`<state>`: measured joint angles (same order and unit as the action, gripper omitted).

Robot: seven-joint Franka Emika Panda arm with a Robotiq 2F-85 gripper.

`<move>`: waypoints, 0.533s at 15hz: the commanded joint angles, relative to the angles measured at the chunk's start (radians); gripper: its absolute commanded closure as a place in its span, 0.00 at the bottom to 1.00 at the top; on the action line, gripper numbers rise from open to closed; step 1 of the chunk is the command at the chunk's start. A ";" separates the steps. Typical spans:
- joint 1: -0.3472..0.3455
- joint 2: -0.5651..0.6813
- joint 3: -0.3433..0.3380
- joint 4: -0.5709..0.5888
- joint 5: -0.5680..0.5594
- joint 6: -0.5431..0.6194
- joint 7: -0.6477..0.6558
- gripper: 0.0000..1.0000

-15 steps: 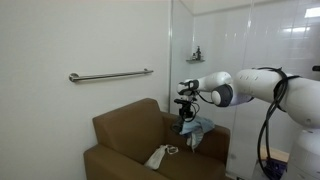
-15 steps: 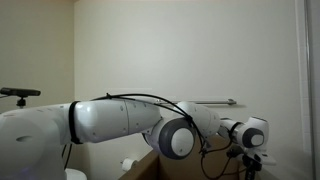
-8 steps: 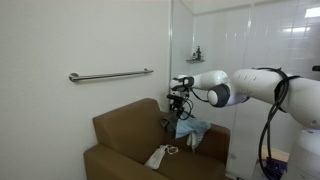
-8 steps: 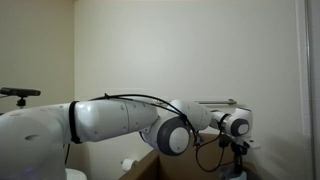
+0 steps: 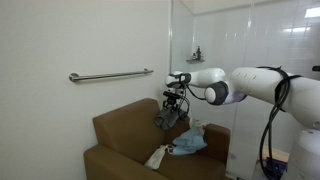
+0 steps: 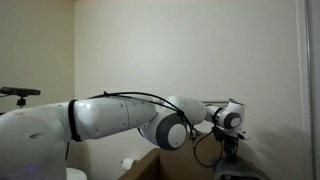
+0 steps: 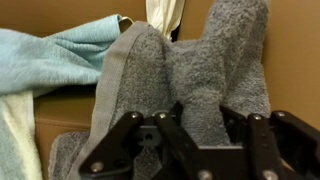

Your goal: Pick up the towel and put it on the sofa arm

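One gripper (image 7: 195, 128) fills the lower edge of the wrist view, its jaws closed narrowly on a bunched fold of the dark grey towel (image 7: 190, 65), which runs up the middle of the frame. A light blue cloth (image 7: 50, 55) lies at the upper left, below the raised towel and apart from it. A whitish cloth (image 7: 165, 12) shows at the top centre. The brown armchair (image 7: 295, 45) forms the background.

In an exterior view, the robot arm (image 5: 260, 85) reaches in from the right. Its gripper (image 5: 172, 103) holds the towel (image 5: 165, 117) in the air, in front of the armchair's (image 5: 125, 122) backrest and above the seat, at frame centre. The light blue cloth (image 5: 188, 143) lies below and to the right of the towel, and the whitish cloth (image 5: 157, 157) rests on the seat. The sofa arm (image 5: 108, 152), at lower left, is bare and well apart from the towel. A grab bar (image 5: 110, 75) crosses the wall (image 5: 60, 40) behind.

In an exterior view, the robot arm (image 6: 110, 115) dominates; the gripper end is visible right of centre, with the towel hanging below it.
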<state>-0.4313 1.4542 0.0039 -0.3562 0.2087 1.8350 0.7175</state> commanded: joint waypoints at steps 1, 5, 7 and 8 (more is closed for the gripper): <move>0.001 -0.041 0.025 -0.008 0.005 0.011 -0.071 0.93; 0.018 -0.075 0.014 -0.028 -0.017 -0.047 -0.121 0.93; 0.044 -0.075 -0.024 -0.039 -0.057 -0.086 -0.123 0.93; 0.056 -0.071 -0.042 -0.037 -0.080 -0.099 -0.120 0.93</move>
<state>-0.4045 1.4108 0.0048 -0.3542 0.1834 1.7823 0.6238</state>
